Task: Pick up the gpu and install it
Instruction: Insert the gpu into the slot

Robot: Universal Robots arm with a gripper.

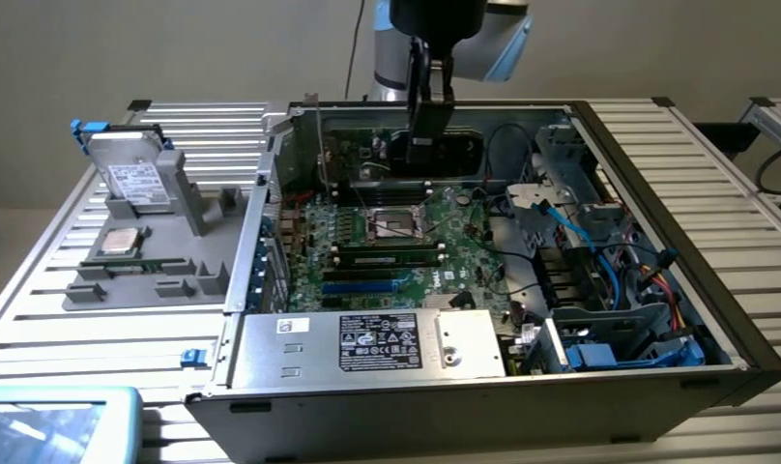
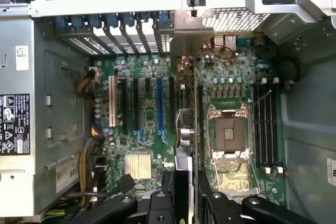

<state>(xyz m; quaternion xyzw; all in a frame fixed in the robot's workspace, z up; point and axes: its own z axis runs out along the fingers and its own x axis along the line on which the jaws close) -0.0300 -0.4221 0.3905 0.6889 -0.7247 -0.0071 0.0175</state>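
Note:
My gripper [image 1: 431, 97] hangs over the back half of the open computer case [image 1: 700, 319], shut on the gpu [image 1: 425, 145], a thin dark card held upright above the motherboard [image 1: 364, 242]. In the wrist view the gpu [image 2: 185, 124] is seen edge-on. It runs between my two black fingers [image 2: 157, 205] towards the rear slot openings, with its metal bracket [image 2: 190, 45] at the far end. The card lines up between the blue expansion slot [image 2: 159, 108] and the processor socket [image 2: 228, 135]. I cannot tell whether its lower edge touches a slot. My gripper [image 2: 184, 205] clamps the card partway along its length.
A grey fixture [image 1: 146, 280] at the exterior view's left holds a hard drive [image 1: 135, 179], a processor [image 1: 117, 242] and memory sticks [image 1: 139, 261]. Inside the case are the power supply [image 1: 364, 343], seated memory [image 1: 384, 256], and blue and black cables [image 1: 622, 275] by the drive bays.

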